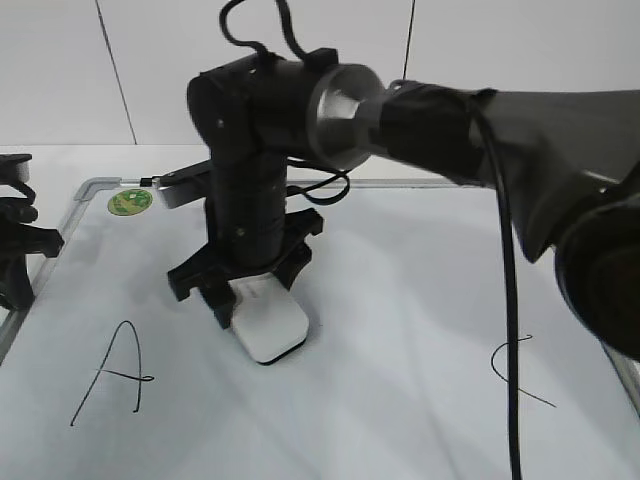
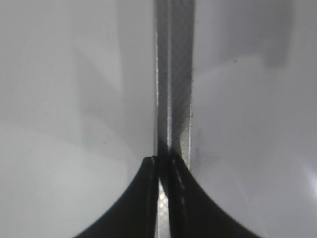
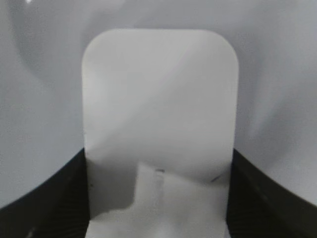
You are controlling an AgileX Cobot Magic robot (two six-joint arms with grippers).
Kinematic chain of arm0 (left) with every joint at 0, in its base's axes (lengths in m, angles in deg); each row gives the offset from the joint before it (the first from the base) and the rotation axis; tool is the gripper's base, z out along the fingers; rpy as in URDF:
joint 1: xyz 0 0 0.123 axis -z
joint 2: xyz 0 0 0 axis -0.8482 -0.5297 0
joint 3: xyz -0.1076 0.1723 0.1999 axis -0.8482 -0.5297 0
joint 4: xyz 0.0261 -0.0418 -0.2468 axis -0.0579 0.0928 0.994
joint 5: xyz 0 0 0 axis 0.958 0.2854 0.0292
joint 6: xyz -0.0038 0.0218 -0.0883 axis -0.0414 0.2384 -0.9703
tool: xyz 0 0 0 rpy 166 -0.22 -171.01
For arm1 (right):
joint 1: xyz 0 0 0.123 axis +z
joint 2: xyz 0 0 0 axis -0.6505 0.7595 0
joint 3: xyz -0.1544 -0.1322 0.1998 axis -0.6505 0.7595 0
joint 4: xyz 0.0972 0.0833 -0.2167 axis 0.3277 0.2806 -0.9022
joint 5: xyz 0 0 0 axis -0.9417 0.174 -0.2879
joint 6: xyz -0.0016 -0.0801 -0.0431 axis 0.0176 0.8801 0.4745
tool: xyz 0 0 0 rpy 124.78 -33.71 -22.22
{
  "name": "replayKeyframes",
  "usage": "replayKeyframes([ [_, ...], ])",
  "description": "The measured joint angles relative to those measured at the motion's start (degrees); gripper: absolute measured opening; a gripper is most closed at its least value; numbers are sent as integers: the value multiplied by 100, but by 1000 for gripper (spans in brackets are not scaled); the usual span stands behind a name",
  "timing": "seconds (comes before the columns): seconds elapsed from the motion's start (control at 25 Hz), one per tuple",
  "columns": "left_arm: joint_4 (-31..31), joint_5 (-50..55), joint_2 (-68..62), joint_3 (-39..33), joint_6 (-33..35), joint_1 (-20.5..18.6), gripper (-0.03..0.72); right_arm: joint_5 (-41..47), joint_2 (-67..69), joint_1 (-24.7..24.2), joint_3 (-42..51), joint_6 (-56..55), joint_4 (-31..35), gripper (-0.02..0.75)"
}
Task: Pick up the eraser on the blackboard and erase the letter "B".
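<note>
The white eraser [image 1: 268, 322] lies flat on the blackboard [image 1: 400, 300], between the hand-drawn "A" [image 1: 115, 372] and "C" [image 1: 515, 372]. My right gripper [image 1: 252, 292] reaches across from the right and is shut on the eraser's far end, one finger on each long side. In the right wrist view the eraser [image 3: 158, 114] fills the space between the jaws [image 3: 158, 198]. No letter "B" shows; the spot between A and C is mostly in plain view and blank. My left gripper [image 2: 163, 168] is shut and empty, over the board's grey left frame [image 2: 174, 89].
A round green sticker [image 1: 131, 201] sits at the board's far left corner. A small black-and-silver marker [image 1: 185, 183] lies near it, behind the right arm. The left arm [image 1: 18, 235] rests at the board's left edge. A black cable [image 1: 510, 300] hangs over the right side.
</note>
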Motion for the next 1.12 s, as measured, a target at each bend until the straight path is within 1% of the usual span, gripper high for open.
replayKeyframes([
  [0.2, 11, 0, 0, 0, 10, -38, 16, 0, 0, 472, 0, 38, 123, 531],
  [0.32, 23, 0, 0, 0, 21, -48, 16, 0, 0, 583, 0, 38, 135, 531],
  [0.52, 23, 0, 0, 0, 21, -50, 16, 0, 0, 580, 0, 38, 45, 530],
  [0.56, 23, 0, 0, 0, 21, -50, 16, -10, 0, 527, 0, 26, 0, 530],
  [0.64, 31, 0, 0, 0, 21, -50, 16, -10, 0, 425, 0, 18, 124, 530],
  [0.72, 31, 0, 0, 0, 21, -50, 16, -23, 0, 195, 0, -34, 246, 530],
  [0.92, 36, 0, 0, 0, 31, -59, 16, -34, -24, -489, 12, -96, 280, 530],
  [1.12, 36, 0, 0, 0, 31, -59, 16, -45, -126, -593, 83, -109, 201, 530],
])
